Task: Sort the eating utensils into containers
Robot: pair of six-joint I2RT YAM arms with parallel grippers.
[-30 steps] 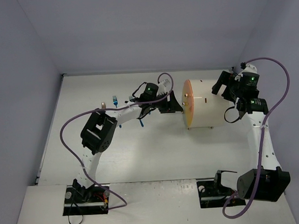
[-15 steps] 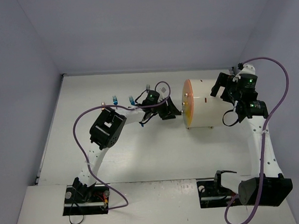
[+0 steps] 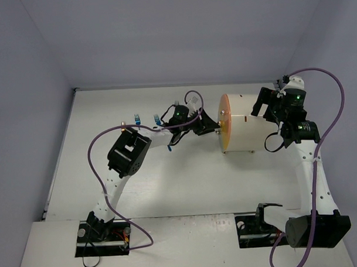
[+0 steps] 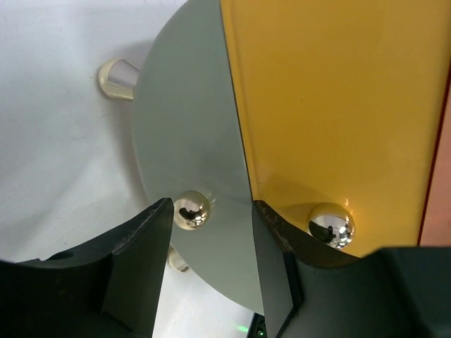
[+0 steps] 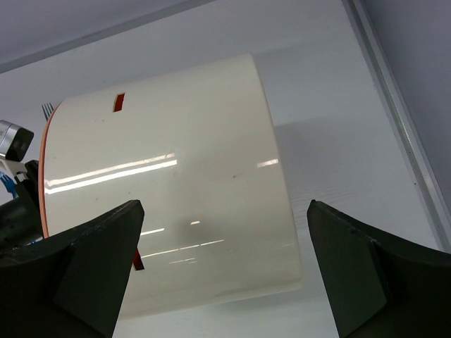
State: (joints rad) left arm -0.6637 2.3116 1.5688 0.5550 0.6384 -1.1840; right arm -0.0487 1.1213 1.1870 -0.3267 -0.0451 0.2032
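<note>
The containers are drawers in a white cylinder cabinet (image 3: 246, 130) with a round orange front (image 3: 224, 123). My left gripper (image 3: 210, 128) is right at that front. In the left wrist view a small gold knob (image 4: 192, 209) on a pale grey drawer face (image 4: 187, 134) lies between the fingertips, close to the left finger (image 4: 134, 253), with a gap to the right one. Its jaws are half open. A second knob (image 4: 331, 225) sits on the orange drawer face (image 4: 338, 105). My right gripper (image 3: 264, 110) stands wide open above the cabinet's white body (image 5: 176, 190). Blue forks (image 3: 137, 119) lie behind the left arm.
More utensils, another blue fork (image 3: 157, 118) among them, lie on the white table (image 3: 180, 180) left of the cabinet, partly hidden by the left arm. Grey walls close the table in at the back and on both sides. The cabinet has a small cream foot (image 4: 116, 76).
The left arm has swung right, up to the cabinet's orange front, and its jaws have narrowed. The right arm has barely moved.
</note>
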